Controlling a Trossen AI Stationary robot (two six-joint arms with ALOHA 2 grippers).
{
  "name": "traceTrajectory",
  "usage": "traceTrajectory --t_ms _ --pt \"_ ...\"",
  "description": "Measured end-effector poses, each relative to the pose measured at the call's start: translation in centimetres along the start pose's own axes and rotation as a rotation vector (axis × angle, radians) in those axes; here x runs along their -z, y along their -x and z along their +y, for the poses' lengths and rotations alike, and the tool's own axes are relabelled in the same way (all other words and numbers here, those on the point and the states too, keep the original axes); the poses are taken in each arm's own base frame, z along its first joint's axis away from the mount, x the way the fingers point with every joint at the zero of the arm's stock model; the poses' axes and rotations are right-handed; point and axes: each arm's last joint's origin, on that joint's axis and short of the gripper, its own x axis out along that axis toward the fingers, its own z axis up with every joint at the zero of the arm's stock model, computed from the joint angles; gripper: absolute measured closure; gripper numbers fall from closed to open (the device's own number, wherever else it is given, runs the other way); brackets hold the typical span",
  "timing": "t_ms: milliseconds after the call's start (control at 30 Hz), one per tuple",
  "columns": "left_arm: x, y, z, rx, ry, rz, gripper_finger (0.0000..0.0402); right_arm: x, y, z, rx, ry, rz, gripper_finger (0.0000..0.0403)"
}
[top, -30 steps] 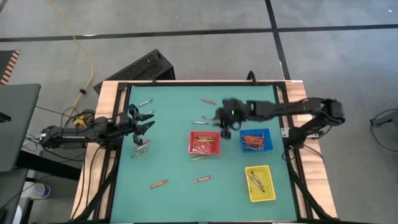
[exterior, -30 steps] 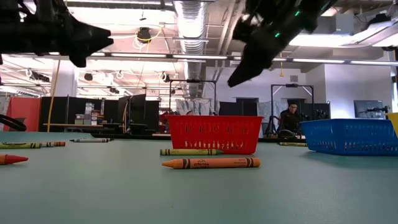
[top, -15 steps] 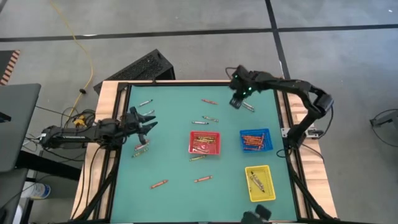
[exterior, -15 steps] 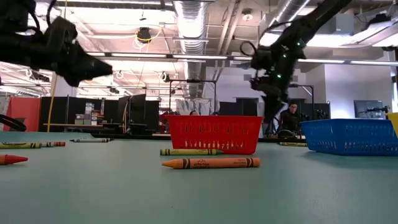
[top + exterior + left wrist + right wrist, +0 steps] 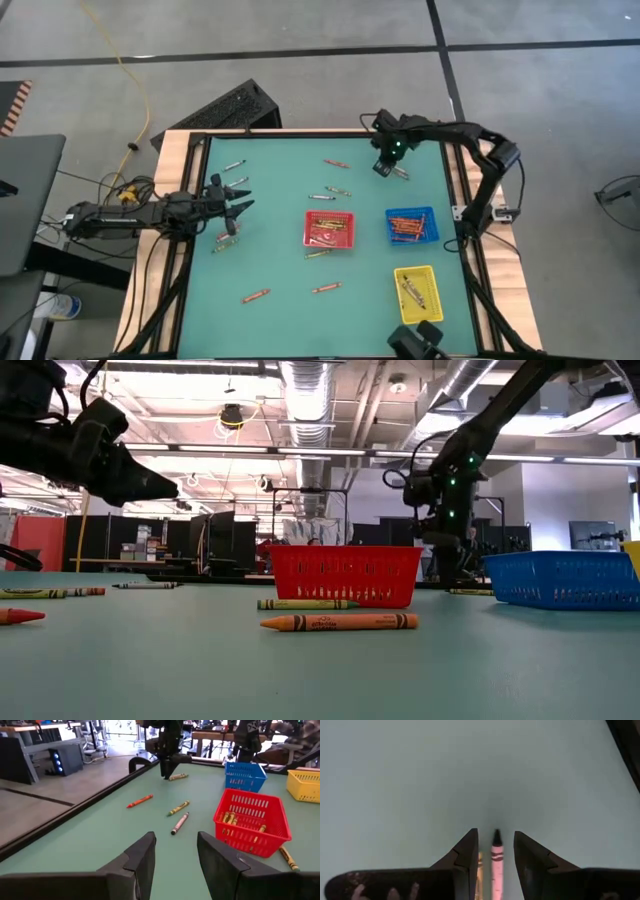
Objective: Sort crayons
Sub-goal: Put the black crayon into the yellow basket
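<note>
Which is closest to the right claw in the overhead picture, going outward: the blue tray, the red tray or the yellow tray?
Measured from the right gripper, at the table's far edge:
1. Blue tray, almost directly below it in the overhead picture.
2. Red tray, toward the table's middle, only a little farther.
3. Yellow tray, near the front right corner, clearly farthest.

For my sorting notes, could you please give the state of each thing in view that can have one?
right gripper: open, lowered around a pink crayon at the table's far right.
left gripper: open, empty, above the table's left edge.
red tray: upright, holds crayons.
blue tray: upright, holds crayons.
yellow tray: upright, holds crayons.
loose crayons: lying flat, scattered on the table.
</note>
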Motion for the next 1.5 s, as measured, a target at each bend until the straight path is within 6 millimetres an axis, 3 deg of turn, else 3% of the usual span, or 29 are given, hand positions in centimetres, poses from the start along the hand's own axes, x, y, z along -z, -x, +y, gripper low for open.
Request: traceTrajectory --t_ms 400,733,900,967,1100,1200,1333,1500 --pt "0.0 0.0 0.0 0.000 0.007 0.003 0.0267 0.4 -0.6 -1.4 0.000 -0.054 0.034 0.0291" --pt "0.0 0.0 0.0 0.000 0.008 0.003 0.0267 1.5 -1.5 -1.0 -0.006 -0.051 0.044 0.0393" --pt "0.0 0.0 0.0 0.000 0.008 0.003 0.0267 1.5 -0.6 -0.7 0.001 -0.035 0.001 0.0395" --pt "0.0 0.0 0.0 0.000 0.008 0.003 0.0267 1.5 0.4 -0.4 0.004 -0.030 -0.033 0.0397" --pt "0.0 0.0 0.0 0.000 0.005 0.003 0.0267 1.2 4.9 0.4 0.022 -0.016 -0.192 0.0400" --pt "0.0 0.0 0.0 0.000 0.008 0.003 0.0267 1.7 7.9 2.3 -0.029 0.021 -0.282 0.0400" --pt "0.0 0.0 0.0 0.000 0.008 0.003 0.0267 2.4 12.4 6.2 -0.182 0.096 -0.456 0.0400" --pt "0.0 0.0 0.0 0.000 0.005 0.003 0.0267 4.8 15.9 12.9 -0.345 0.248 -0.526 0.0401"
